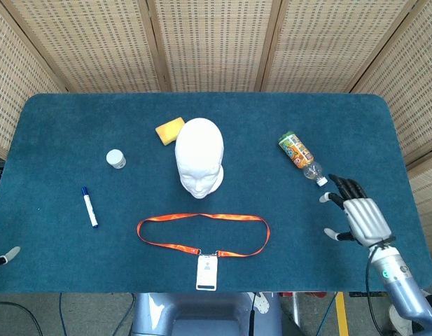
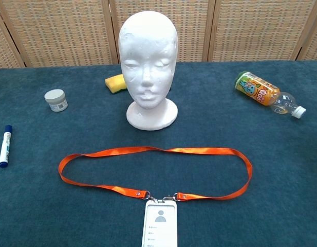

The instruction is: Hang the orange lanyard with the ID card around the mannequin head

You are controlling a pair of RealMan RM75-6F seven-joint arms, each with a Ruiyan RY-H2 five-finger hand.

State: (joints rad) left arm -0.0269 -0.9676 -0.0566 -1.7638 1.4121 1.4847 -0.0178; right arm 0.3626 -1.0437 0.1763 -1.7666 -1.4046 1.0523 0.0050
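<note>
Blue table (image 1: 61, 126), orange lanyard (image 1: 201, 234) flat before mannequin head (image 1: 199, 166), right hand (image 1: 359, 213) spread (head view only)

The blue-carpeted worktop (image 1: 61, 126) carries a mannequin head (image 1: 199, 166), sponge (image 1: 169, 130), jar (image 1: 116, 159) and marker (image 1: 89, 206). An orange lanyard (image 1: 201, 234) with its ID card (image 1: 206, 271) lies flat, well apart from the right hand's fingers (image 1: 345, 189). A bottle (image 1: 302, 158) lies just beyond those fingers.

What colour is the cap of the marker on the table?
The cap of the marker is blue, on a white body; the chest view shows it best.
</note>
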